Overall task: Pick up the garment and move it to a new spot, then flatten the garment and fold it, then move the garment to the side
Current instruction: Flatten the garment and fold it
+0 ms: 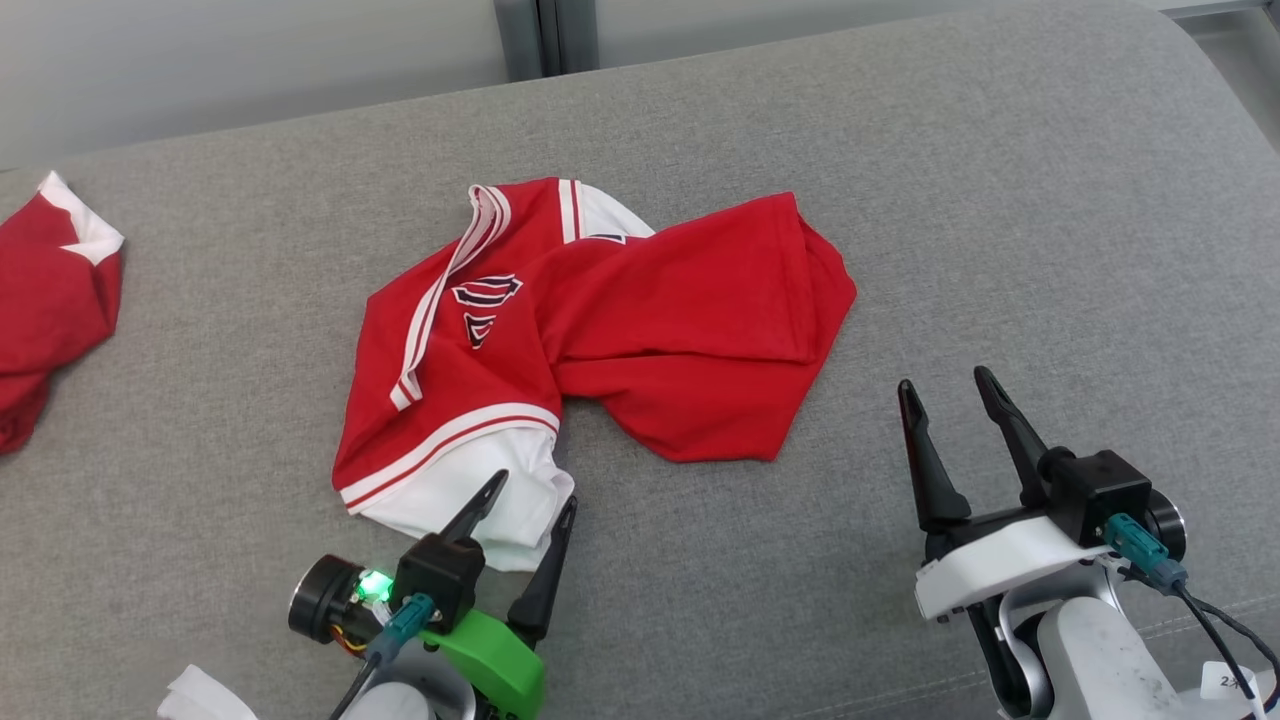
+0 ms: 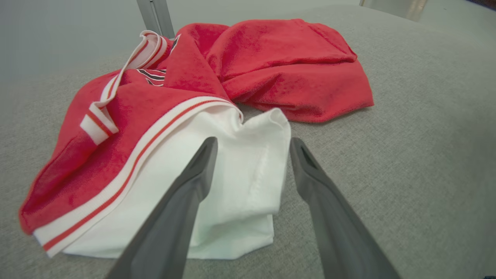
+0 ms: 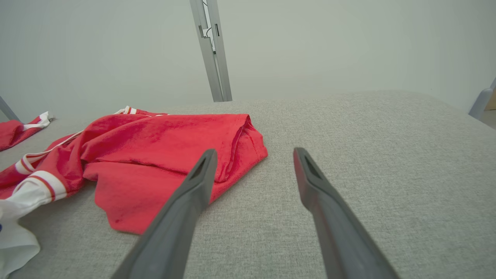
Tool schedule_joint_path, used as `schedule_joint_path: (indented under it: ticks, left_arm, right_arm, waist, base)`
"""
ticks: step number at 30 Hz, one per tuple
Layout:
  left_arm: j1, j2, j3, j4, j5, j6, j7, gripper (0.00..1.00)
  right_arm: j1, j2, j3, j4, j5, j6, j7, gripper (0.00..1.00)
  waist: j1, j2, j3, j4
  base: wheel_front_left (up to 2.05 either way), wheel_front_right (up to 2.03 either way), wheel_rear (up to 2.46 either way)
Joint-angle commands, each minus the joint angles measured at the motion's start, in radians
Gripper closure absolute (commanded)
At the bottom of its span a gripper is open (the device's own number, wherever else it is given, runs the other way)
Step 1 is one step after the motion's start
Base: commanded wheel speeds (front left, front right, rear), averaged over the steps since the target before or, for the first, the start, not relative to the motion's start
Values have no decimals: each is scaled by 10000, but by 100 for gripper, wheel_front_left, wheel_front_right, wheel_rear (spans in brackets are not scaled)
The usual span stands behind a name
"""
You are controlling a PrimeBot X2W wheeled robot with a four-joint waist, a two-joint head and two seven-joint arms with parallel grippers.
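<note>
Red jersey garment [image 1: 600, 320] with white trim lies bunched and twisted about the middle of the grey fabric surface [image 1: 1000, 200], its white panel toward the near edge. Left gripper [image 1: 536, 488]: jaws wide apart, straddling that white panel, one finger over the cloth and the other just off its side; nothing pinched. Right gripper [image 1: 945, 380]: jaws fully apart and empty, over bare surface near the garment's red hem, on its right. Second red cloth [image 1: 50, 290] sits at the left edge, well apart. Judgement: relocation looks done and flattening is the step in hand, since the garment is not yet spread. Next move calls for a hold at each end, left on the white panel and right on the red hem corner, then pulling apart to undo the twist. A low pinch is needed on cloth this thin.
</note>
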Motion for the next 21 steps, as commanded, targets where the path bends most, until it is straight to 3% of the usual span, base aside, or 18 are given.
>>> schedule_joint_path:
  ticks: [1, 15, 21]
  left_arm:
    - [-81, -34, 100, 29, -110, 133, -197, 0]
    - [884, -230, 793, -1783, -547, 871, -766, 0]
    - [1223, -406, 1169, -2108, -873, 1126, -828, 0]
  right_arm:
    - [-42, -25, -47, 30, -14, -7, -31, 0]
    - [-122, -25, -581, 410, -219, -7, -31, 0]
    - [-883, -25, -848, 1929, -286, -7, -30, 0]
  waist:
    - [0, -1, -33, 43]
    - [0, -1, -464, 897]
    - [0, -1, -361, 1356]
  base:
    - [0, 0, 0]
    - [0, 0, 0]
    - [0, 0, 0]
